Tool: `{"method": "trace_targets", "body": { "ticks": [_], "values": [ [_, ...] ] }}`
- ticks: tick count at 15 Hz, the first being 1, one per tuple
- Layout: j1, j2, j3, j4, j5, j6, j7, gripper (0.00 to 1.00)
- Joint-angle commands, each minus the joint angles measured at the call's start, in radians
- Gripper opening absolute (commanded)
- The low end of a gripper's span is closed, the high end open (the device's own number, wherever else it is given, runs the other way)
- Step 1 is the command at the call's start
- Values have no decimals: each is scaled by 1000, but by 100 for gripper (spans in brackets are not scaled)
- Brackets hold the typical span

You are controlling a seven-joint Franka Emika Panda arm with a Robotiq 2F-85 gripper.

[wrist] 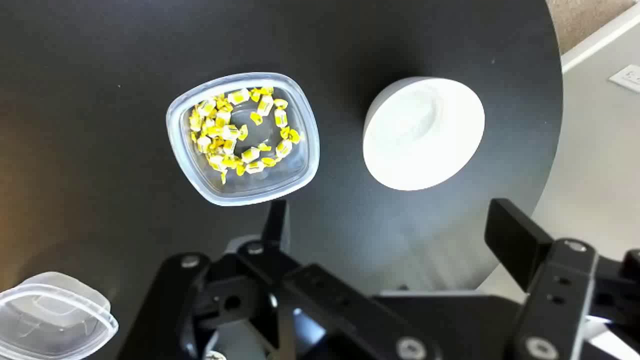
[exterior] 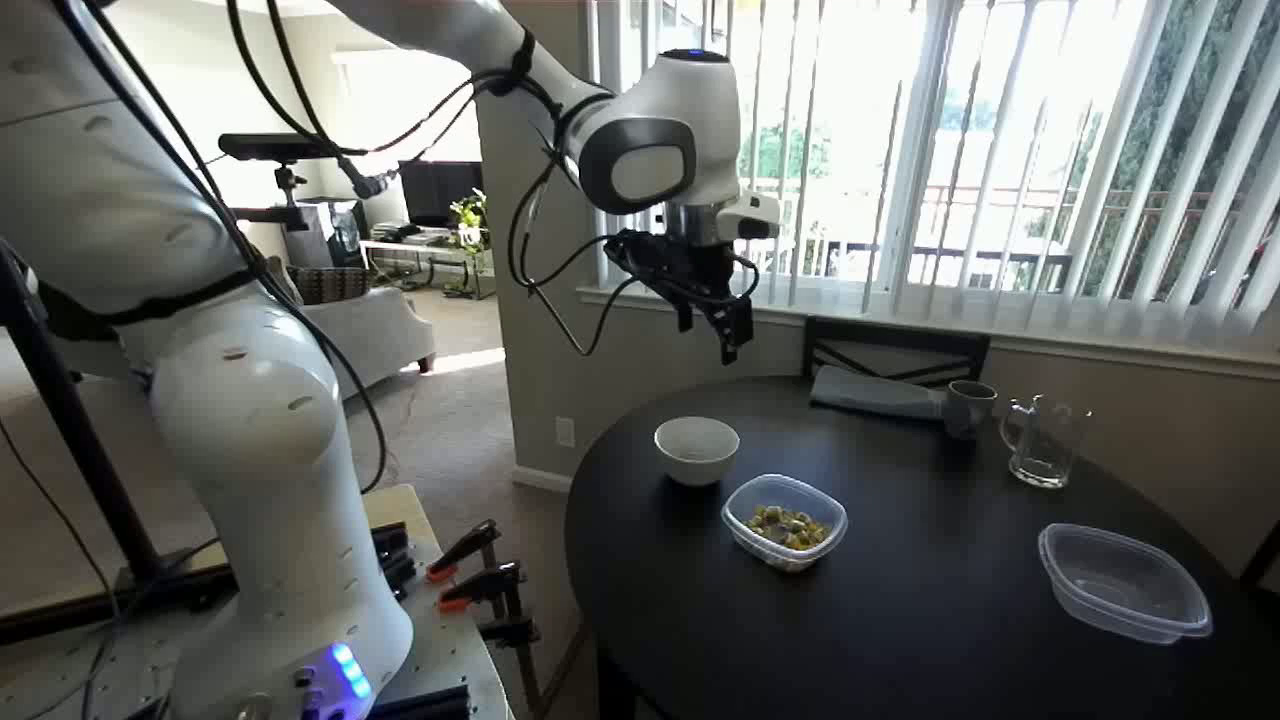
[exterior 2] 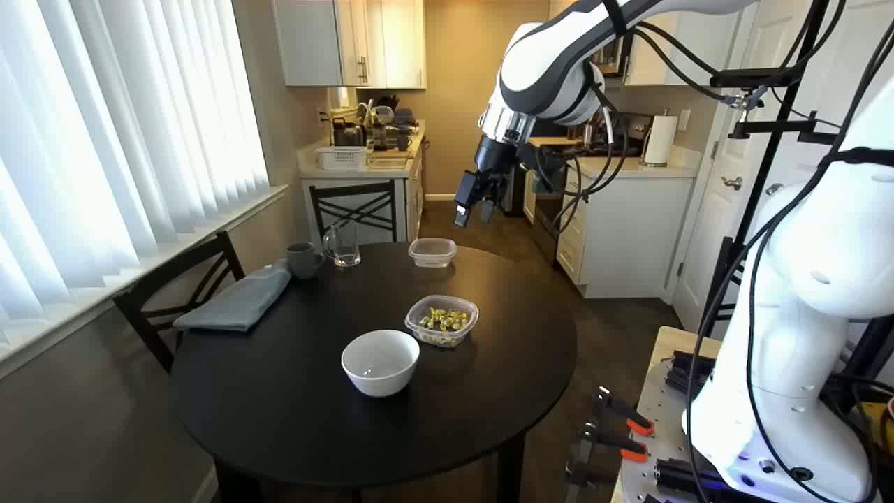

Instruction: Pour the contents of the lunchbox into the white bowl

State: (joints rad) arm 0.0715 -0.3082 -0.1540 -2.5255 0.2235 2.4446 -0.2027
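Lunchbox (exterior 2: pixel 441 337) and white bowl (exterior 2: pixel 380 385) are both set upright on the round, black counter (exterior 2: pixel 293 412), and in an exterior view they are seen closest of all the things on it. There, the bowl is set in front. The lunchbox is set just behind it, and in the wrist view a gap can be seen between them. In the lunchbox, small wrapped pieces (wrist: pixel 230 132) are seen. They are yellow and white, with twisted ends, and many of them are heaped on one side. The fingers (wrist: pixel 515 245) are held wide apart. They are held up high, well apart from the lunchbox and the bowl, as is shown in both exterior views. Farther back, a folded blue-grey cloth (exterior 2: pixel 237 300) is laid by the edge of the counter, near a dark chair (exterior 2: pixel 178 269). Just past the cloth, a grey mug (exterior 2: pixel 302 260) is set, and it cannot be told if they are touching. Next to this, a clear glass mug (exterior 2: pixel 346 246) is set. Near the far edge, a clear container (exterior 2: pixel 433 260) is set too. Behind that edge, another dark chair (exterior 2: pixel 353 189) is seen. Farthest away, white cupboards (exterior 2: pixel 314 45) are seen up high.
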Motion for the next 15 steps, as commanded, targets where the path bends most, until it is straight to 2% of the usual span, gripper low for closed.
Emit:
{"method": "trace_targets", "body": {
  "ticks": [1,5,6,7,9,11,13,15],
  "values": [
    [-18,1,18,1,7,-3,-4,100],
    [-18,1,18,1,7,-3,-4,100],
    [-12,38,22,18,29,59,7,100],
    [2,78,16,42,60,87,-7,100],
    [43,231,-4,125,206,188,-36,100],
    [34,327,20,168,294,286,0,100],
    [2,459,58,236,293,353,48,100],
    [-28,592,61,305,145,380,175,100]
  ]
}}
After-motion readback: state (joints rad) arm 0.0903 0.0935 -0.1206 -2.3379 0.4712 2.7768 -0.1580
